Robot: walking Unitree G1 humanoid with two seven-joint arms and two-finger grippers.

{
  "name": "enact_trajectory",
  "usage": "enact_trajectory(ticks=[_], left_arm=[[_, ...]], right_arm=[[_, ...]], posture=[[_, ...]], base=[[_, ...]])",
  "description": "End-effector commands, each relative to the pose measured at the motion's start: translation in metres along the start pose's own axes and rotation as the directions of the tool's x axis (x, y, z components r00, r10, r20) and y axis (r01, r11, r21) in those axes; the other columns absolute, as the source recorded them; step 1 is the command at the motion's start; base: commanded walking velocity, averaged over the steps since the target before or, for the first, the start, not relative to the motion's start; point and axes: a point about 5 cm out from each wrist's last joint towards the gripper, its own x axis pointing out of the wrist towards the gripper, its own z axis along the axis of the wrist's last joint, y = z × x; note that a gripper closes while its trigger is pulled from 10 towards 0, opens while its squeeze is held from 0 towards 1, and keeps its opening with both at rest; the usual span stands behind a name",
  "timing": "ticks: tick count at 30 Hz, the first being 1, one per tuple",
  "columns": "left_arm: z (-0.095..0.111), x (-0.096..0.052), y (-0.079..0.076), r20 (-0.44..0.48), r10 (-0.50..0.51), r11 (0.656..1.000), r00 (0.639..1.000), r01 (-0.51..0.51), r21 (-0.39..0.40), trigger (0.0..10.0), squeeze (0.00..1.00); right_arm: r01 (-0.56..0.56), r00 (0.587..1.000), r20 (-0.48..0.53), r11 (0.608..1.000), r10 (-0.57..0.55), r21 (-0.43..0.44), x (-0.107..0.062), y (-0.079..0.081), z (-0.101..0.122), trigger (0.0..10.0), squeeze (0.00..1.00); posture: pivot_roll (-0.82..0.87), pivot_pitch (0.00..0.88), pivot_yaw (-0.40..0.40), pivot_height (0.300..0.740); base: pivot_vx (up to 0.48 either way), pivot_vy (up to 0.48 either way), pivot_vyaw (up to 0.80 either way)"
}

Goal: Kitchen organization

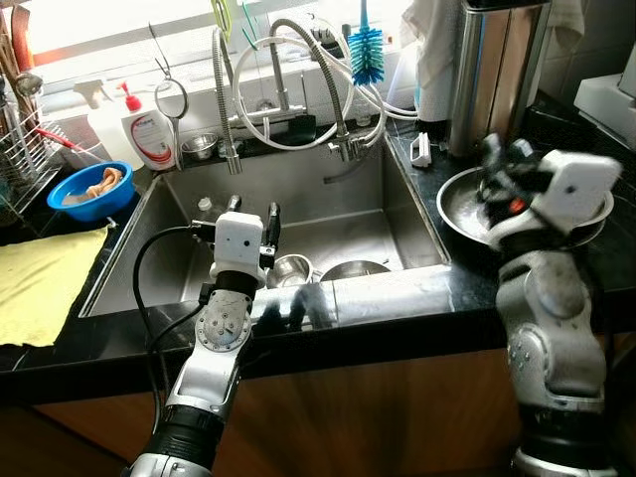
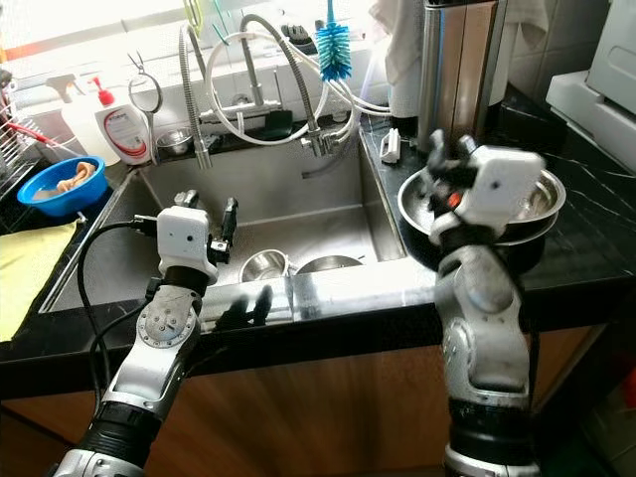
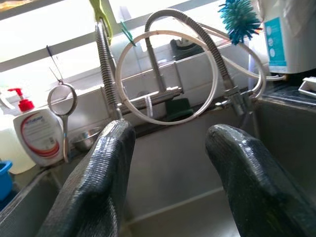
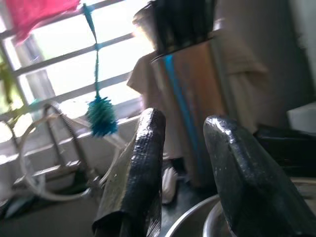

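**Both arms raised at the sink, nothing in hand**

Left eye view: The sink (image 1: 397, 243) is the landmark. The left gripper (image 1: 252, 212) hangs over its front half, fingers parted and holding nothing. Below it on the sink floor sit a steel cup (image 1: 290, 268) and a steel bowl (image 1: 355, 269). The right gripper (image 1: 494, 169) is raised over a steel pan (image 1: 459, 204) on the counter just right of the sink; blur hides its fingers here. Left of the sink lie a blue bowl (image 1: 91, 191) and a yellow cloth (image 1: 45, 278).

Right eye view: Behind the sink stand a soap bottle (image 2: 123, 127), 2 hoses and a tap (image 2: 260, 99), with a blue brush (image 2: 334, 50) hanging above. A tall steel bin (image 2: 459, 60) rises behind the pan.

Left wrist view: The 2 black fingers (image 3: 96, 182) stand well apart and empty, aimed at the sink's back wall.

Right wrist view: The fingers (image 4: 140, 163) show a gap and grip nothing; the pan's rim curves just beneath them.

Judgement: this looks like the reach stage, with the dishes not yet grasped. The next move probably calls for lowering a gripper squarely onto a rim. The sink's front edge and walls hem the left arm, and the hoses crowd the back; the bin limits room behind the pan.
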Motion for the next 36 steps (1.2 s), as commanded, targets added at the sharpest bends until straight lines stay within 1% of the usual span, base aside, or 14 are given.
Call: enact_trajectory(ticks=[1, 2, 3, 4, 5, 7, 10, 18, 19, 20, 21, 23, 26, 36], left_arm=[[0.001, 0.003, 0.005, 0.007, 0.01, 1.0, 1.0, -0.01, 0.02, 10.0, 0.0], [0.001, 0.003, 0.004, 0.006, 0.009, 1.0, 1.0, -0.009, 0.017, 10.0, 0.0], [0.001, 0.003, 0.002, 0.003, 0.003, 1.0, 1.0, -0.003, 0.013, 10.0, 0.0], [0.001, 0.003, 0.002, 0.003, 0.003, 1.0, 1.0, -0.003, 0.013, 10.0, 0.0], [0.0, 0.002, 0.002, 0.002, 0.0, 1.0, 1.0, 0.0, 0.012, 10.0, 0.0], [0.0, 0.002, 0.002, 0.0, -0.003, 1.0, 1.0, 0.003, 0.012, 10.0, 0.0], [0.0, 0.003, 0.003, 0.0, -0.002, 1.0, 1.0, 0.002, 0.013, 10.0, 0.0], [0.0, 0.003, 0.003, 0.0, -0.002, 1.0, 1.0, 0.002, 0.013, 10.0, 0.0], [-0.001, 0.002, 0.003, -0.003, -0.004, 1.0, 1.0, 0.004, 0.01, 10.0, 0.0], [-0.001, 0.002, 0.003, -0.003, -0.004, 1.0, 1.0, 0.004, 0.01, 10.0, 0.0], [-0.001, 0.002, 0.003, -0.004, -0.006, 1.0, 1.0, 0.006, 0.01, 10.0, 0.0], [-0.001, 0.002, 0.003, -0.004, -0.006, 1.0, 1.0, 0.006, 0.009, 10.0, 0.0], [-0.001, 0.002, 0.003, -0.004, -0.007, 1.0, 1.0, 0.007, 0.008, 10.0, 0.0], [-0.001, 0.002, 0.003, -0.006, -0.008, 1.0, 1.0, 0.009, 0.008, 10.0, 0.0]], right_arm=[[0.036, 0.999, 0.008, 0.999, -0.037, 0.031, 0.002, -0.001, 0.006, 10.0, 1.0], [0.094, 0.995, 0.011, 0.995, -0.094, 0.04, 0.003, -0.01, 0.01, 10.0, 1.0], [0.201, 0.979, 0.007, 0.979, -0.202, 0.039, 0.005, -0.028, 0.015, 10.0, 1.0], [0.201, 0.979, 0.007, 0.979, -0.202, 0.039, 0.005, -0.028, 0.015, 10.0, 1.0], [0.248, 0.969, 0.002, 0.968, -0.248, 0.032, 0.005, -0.036, 0.016, 10.0, 1.0], [0.373, 0.927, -0.026, 0.927, -0.374, -0.016, 0.004, -0.06, 0.017, 10.0, 1.0], [0.447, 0.894, -0.033, 0.894, -0.447, 0.006, 0.002, -0.07, 0.017, 10.0, 1.0], [0.467, 0.883, -0.051, 0.884, -0.466, 0.011, 0.002, -0.071, 0.019, 10.0, 1.0], [0.499, 0.863, -0.094, 0.866, -0.497, 0.005, -0.002, -0.08, 0.017, 10.0, 0.51], [0.499, 0.863, -0.094, 0.866, -0.497, 0.005, -0.002, -0.08, 0.017, 10.0, 0.51], [0.525, 0.843, -0.12, 0.851, -0.524, -0.025, -0.004, -0.086, 0.014, 10.0, 0.0], [0.556, 0.816, -0.156, 0.83, -0.557, -0.053, -0.008, -0.092, 0.009, 10.0, 0.0], [0.581, 0.795, -0.18, 0.812, -0.579, -0.046, -0.011, -0.098, 0.005, 10.0, 0.0], [0.579, 0.786, -0.223, 0.813, -0.577, -0.061, -0.011, -0.101, 0.002, 10.0, 0.0]], posture=[[-0.29, 0.0, 0.152, 0.74], [-0.29, 0.0, 0.151, 0.74], [-0.29, 0.0, 0.152, 0.74], [-0.29, 0.0, 0.152, 0.74], [-0.29, 0.0, 0.152, 0.74], [-0.29, 0.0, 0.152, 0.74], [-0.29, 0.0, 0.151, 0.74], [-0.29, 0.0, 0.151, 0.74], [-0.28, 0.0, 0.149, 0.74], [-0.28, 0.0, 0.149, 0.74], [-0.28, 0.0, 0.149, 0.74], [-0.28, 0.0, 0.149, 0.74], [-0.28, 0.0, 0.149, 0.74], [-0.28, 0.0, 0.148, 0.74]], base=[[0.0, 0.0, 0.0], [0.0, 0.0, 0.0], [0.0, 0.0, 0.0], [0.0, 0.0, 0.0], [0.0, 0.0, 0.0], [0.0, 0.0, 0.0], [0.0, 0.0, 0.0], [0.0, 0.0, 0.0], [0.0, 0.0, 0.0], [0.0, 0.0, 0.0], [0.0, 0.0, 0.0], [0.0, 0.0, 0.0], [0.0, 0.0, 0.0], [0.0, 0.0, 0.0]])
